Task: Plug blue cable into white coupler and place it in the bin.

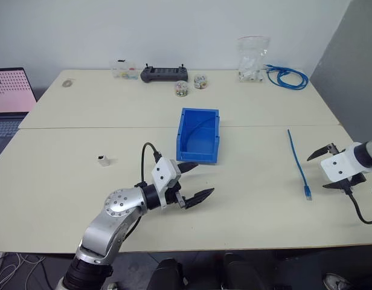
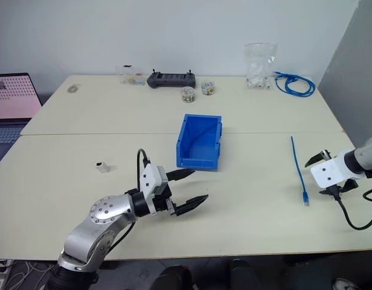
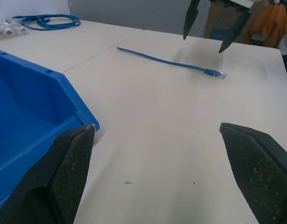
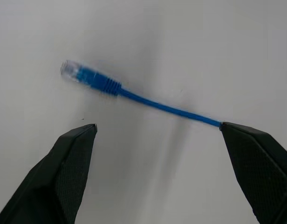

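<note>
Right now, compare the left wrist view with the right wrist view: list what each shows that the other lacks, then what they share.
Left wrist view alone: the blue bin beside the open left fingers, the looped cable bundle at the far edge, and the right gripper hanging open above the table.
Right wrist view alone: a close look at the clear plug beyond the open right fingers.
Both: the blue cable lying flat on the table, gripped by nothing.
</note>
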`<state>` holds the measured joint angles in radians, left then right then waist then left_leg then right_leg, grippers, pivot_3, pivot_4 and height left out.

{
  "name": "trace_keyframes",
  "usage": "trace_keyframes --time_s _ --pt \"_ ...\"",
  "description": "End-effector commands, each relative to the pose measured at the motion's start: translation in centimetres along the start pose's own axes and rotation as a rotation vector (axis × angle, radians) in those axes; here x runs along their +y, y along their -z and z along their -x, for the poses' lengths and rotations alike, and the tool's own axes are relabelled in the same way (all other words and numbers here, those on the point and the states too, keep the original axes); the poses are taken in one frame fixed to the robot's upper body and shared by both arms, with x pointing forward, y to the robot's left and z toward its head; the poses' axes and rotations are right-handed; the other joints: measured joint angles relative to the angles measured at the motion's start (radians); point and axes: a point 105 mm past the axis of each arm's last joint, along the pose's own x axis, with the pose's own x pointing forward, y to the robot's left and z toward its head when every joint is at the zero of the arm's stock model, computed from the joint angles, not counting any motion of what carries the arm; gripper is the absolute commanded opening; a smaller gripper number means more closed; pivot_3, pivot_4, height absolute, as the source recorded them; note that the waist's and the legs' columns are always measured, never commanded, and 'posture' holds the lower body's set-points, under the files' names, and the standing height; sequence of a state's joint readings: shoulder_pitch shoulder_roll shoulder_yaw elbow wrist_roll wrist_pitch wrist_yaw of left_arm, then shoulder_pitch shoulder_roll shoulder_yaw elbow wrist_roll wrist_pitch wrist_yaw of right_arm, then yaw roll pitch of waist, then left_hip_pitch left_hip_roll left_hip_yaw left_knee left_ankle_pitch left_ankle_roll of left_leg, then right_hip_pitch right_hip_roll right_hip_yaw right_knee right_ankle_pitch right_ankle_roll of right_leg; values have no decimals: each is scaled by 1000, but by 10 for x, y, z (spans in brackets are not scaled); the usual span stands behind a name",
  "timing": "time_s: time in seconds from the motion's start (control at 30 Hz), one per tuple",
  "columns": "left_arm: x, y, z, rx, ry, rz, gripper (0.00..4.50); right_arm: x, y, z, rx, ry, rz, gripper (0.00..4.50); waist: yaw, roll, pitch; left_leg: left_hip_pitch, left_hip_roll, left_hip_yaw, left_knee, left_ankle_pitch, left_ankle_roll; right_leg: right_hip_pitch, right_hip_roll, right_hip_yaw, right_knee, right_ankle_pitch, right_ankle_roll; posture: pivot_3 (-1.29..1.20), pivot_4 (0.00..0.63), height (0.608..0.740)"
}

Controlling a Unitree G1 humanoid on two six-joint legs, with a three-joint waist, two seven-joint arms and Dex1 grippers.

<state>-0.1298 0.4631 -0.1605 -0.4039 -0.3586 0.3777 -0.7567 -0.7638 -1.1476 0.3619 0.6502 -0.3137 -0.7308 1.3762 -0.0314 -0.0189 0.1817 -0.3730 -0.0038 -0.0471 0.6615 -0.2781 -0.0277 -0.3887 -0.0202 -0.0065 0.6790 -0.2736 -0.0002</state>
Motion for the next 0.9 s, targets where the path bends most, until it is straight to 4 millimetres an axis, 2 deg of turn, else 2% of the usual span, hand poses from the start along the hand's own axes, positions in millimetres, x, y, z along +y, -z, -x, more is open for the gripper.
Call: trace_keyframes --time_s 0.03,0.23,0.4,0.5,0.73,0.9 --pt "-2 -8 -2 -31 -2 -36 4500 3 4 -6 24 -85 109 4478 1 0 0 0 0 0 0 0 0 0 0 0 0 0 0 0 150 740" --pt "-2 -7 -1 -29 -21 -39 4500 4 -10 -23 -47 -143 198 4478 5 1 1 0 -1 0 1 0 0 0 -1 1 0 0 0 0 150 740" --pt "-2 -6 -1 -26 -26 -40 4500 11 -14 -30 -64 -206 222 4478 6 1 1 0 -1 0 1 0 0 1 -1 0 0 0 0 0 150 740" --pt "-2 -6 -2 -25 -28 -40 4500 11 -17 -35 -76 -218 223 3995 6 1 1 0 -1 0 1 0 0 1 -1 0 0 0 0 0 150 740" --pt "-2 -6 -1 -17 -29 -44 4500 10 -25 -43 -120 -230 191 2070 0 -1 2 8 0 0 0 0 0 8 -1 0 0 0 -1 0 150 740" --pt "-1 -5 1 -8 -33 -47 4500 7 -30 -44 -159 -220 159 880 -2 -1 2 10 1 0 0 0 0 10 0 0 0 -1 -1 0 150 740"
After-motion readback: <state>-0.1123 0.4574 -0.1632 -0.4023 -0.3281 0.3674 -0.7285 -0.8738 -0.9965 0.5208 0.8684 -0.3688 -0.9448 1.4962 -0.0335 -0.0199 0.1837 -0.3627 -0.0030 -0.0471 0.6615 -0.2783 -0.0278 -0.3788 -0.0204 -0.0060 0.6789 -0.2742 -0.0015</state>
